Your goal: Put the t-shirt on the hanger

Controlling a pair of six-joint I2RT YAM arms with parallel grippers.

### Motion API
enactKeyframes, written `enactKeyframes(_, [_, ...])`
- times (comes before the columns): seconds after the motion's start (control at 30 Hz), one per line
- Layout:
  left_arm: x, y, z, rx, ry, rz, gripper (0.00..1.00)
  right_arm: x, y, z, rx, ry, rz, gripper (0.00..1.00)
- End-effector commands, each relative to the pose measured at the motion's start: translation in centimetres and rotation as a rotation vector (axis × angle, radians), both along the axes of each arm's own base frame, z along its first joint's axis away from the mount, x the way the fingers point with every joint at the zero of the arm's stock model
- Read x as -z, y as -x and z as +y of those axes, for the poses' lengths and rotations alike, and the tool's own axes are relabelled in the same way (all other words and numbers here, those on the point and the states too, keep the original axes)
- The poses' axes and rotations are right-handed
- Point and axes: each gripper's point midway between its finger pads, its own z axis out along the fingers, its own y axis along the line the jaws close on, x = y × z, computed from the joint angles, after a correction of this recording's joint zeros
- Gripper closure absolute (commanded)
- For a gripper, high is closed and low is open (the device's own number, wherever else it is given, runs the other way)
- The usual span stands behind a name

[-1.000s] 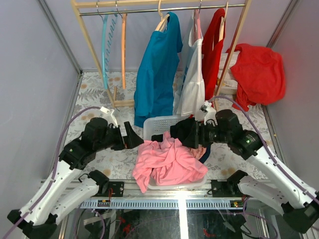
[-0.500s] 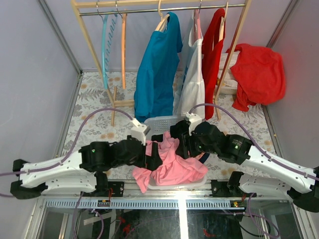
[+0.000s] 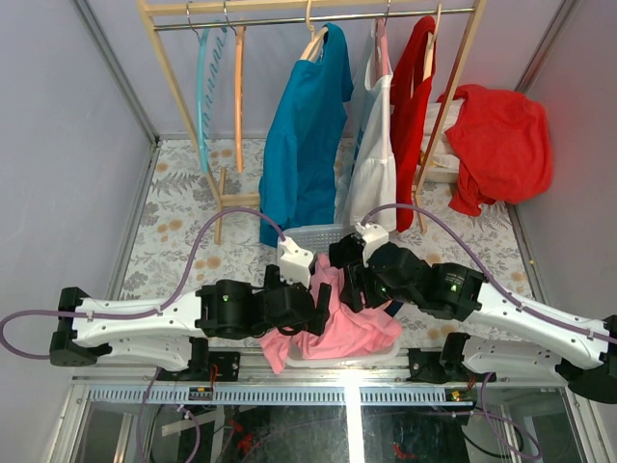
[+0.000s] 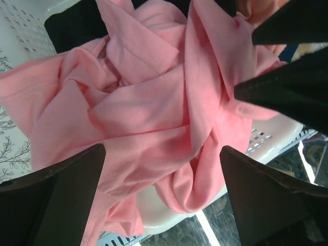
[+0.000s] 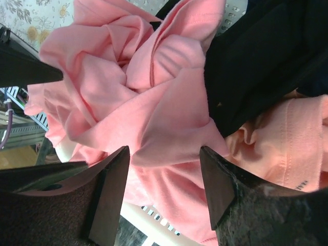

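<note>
T-shirt just below left claw (bunched)

Basket walls and black cloth hem the t-shirt.

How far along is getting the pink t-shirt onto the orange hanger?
Nothing is finished: the t-shirt lies crumpled in the basket and the hanger hangs bare on the rail. In hand: left gripper and right gripper hover open over it. Remaining: grasping, fetching the hanger, threading it.

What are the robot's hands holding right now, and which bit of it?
Nothing yet. The left gripper and the right gripper both hang open over the pink t-shirt in the basket, and neither pinches any fold.
</note>
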Motion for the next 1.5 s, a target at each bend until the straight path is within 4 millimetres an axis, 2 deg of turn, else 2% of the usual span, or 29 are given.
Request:
enactKeyframes(0.0, [0.1,-1.5,-0.1,-0.068,0.016,-0.072,0.1,-1.4,0.1,0.6,0.003,-0.026,-0.037,0.35])
enactKeyframes(0.07, [0.1,-1.8,0.0,-0.077,0.012,-0.081,0.15,-1.1,0.1,0.8,-0.003,-0.014,-0.033,0.35])
enactKeyframes(0.2, [0.1,-1.7,-0.3,-0.068,0.018,-0.082,0.32,-1.0,0.2,1.0,-0.006,-0.005,-0.039,0.4])
enactKeyframes(0.33, [0.2,-1.8,-0.6,-0.063,0.022,-0.087,0.35,-1.1,-0.2,0.6,0.016,0.016,-0.056,0.44])
enactKeyframes(0.4, [0.2,-1.8,-1.0,-0.055,0.032,-0.09,0.41,-1.3,-0.3,0.5,0.019,0.019,-0.061,0.47])
enactKeyframes(0.57, [0.1,-2.0,-1.6,-0.048,0.023,-0.1,0.61,-1.7,-0.6,0.1,0.031,0.04,-0.079,0.62])
enactKeyframes(0.67, [0.1,-2.2,-1.8,-0.048,0.015,-0.104,0.75,-2.3,-0.7,-0.1,0.028,0.041,-0.093,0.76])
enactKeyframes(0.73, [-0.3,-2.3,-1.7,-0.053,0.019,-0.106,0.82,-3.2,-0.8,-0.4,0.031,0.031,-0.108,0.83])
enactKeyframes(0.8, [-1.0,-2.6,-1.5,-0.064,0.031,-0.113,0.86,-4.5,-0.8,-0.7,0.033,0.011,-0.128,0.87])
enactKeyframes(1.0, [-4.1,-3.4,-0.1,-0.098,0.084,-0.138,0.88,-8.1,-0.4,-1.3,0.012,-0.073,-0.174,0.91])
enactKeyframes(1.27, [-10.4,-4.6,2.9,-0.16,0.156,-0.22,0.89,-12.9,-0.3,-1.9,-0.002,-0.178,-0.253,0.93])
enactKeyframes(1.33, [-12.4,-5.1,3.9,-0.188,0.176,-0.253,0.89,-14.6,-0.5,-2.2,0.004,-0.207,-0.286,0.96])
enactKeyframes(1.47, [-17.2,-5.8,5.8,-0.235,0.255,-0.321,0.89,-19.6,-0.8,-2.6,0.008,-0.299,-0.371,0.99])
